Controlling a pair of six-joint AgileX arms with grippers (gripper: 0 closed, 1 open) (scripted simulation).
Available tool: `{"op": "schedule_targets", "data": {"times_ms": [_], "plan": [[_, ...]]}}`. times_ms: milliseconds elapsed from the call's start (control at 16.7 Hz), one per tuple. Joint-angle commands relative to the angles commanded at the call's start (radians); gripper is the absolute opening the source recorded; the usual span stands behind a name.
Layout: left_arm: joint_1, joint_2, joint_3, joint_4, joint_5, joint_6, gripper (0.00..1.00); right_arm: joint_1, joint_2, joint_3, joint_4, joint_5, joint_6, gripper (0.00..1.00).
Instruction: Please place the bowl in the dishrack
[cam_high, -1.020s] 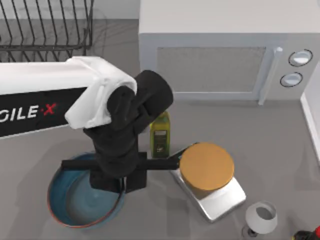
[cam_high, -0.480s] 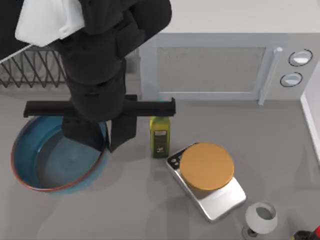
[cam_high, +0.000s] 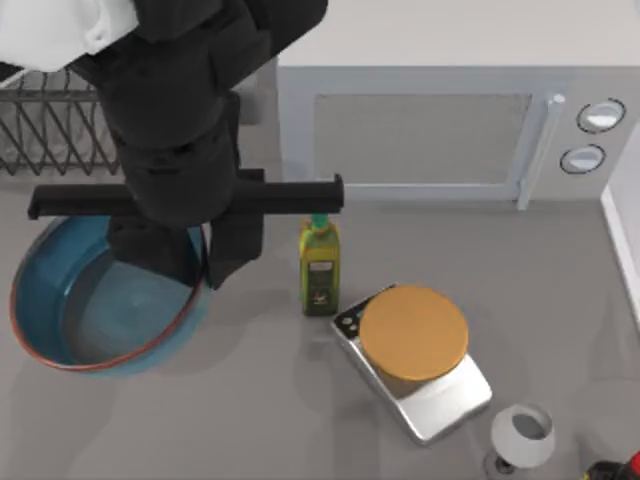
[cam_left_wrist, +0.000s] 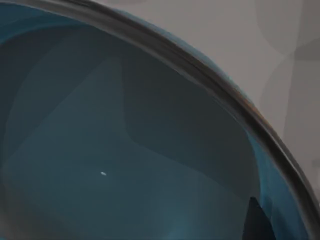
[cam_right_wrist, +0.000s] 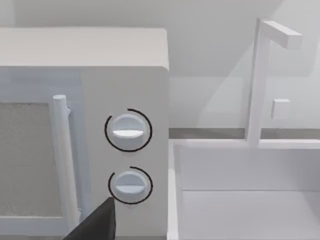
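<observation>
The blue bowl (cam_high: 80, 320) with its reddish-brown rim hangs tilted at the table's left, held up off the surface. My left gripper (cam_high: 203, 268) is shut on the bowl's right rim, and the black wrist covers that edge. In the left wrist view the bowl's glossy inside (cam_left_wrist: 125, 150) sits close up, with one dark fingertip (cam_left_wrist: 255, 222) on the wall. The black wire dishrack (cam_high: 55, 130) stands at the back left, partly hidden by the arm. In the right wrist view a dark part of my right gripper (cam_right_wrist: 97, 225) faces the microwave knobs.
A white microwave (cam_high: 430, 130) stands along the back. An olive oil bottle (cam_high: 320, 265) is just right of the bowl. A scale with an orange disc (cam_high: 413, 335) and a white wine glass (cam_high: 522, 435) lie front right. A white sink (cam_right_wrist: 245, 200) adjoins the microwave.
My left arm has carried the bowl up, to the left and toward the back, nearer the dishrack. Bottle, scale and glass have not moved.
</observation>
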Motion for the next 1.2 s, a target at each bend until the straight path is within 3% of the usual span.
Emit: {"op": "schedule_targets", "data": {"times_ms": [180, 360, 840, 1200], "plan": [[0.093, -0.052, -0.002, 0.096, 0.004, 0.055, 0.0, 0.0, 0.0, 0.0, 0.0, 0.0, 0.0, 1.0], [0.256, -0.135, -0.03, 0.285, 0.014, 0.153, 0.0, 0.0, 0.0, 0.0, 0.0, 0.0, 0.0, 1.0], [0.729, -0.471, -0.324, 1.001, 0.101, 0.527, 0.0, 0.0, 0.0, 0.0, 0.0, 0.0, 0.0, 1.0], [0.896, -0.735, -0.542, 1.322, 0.192, 0.707, 0.0, 0.0, 0.0, 0.0, 0.0, 0.0, 0.0, 1.0]]}}
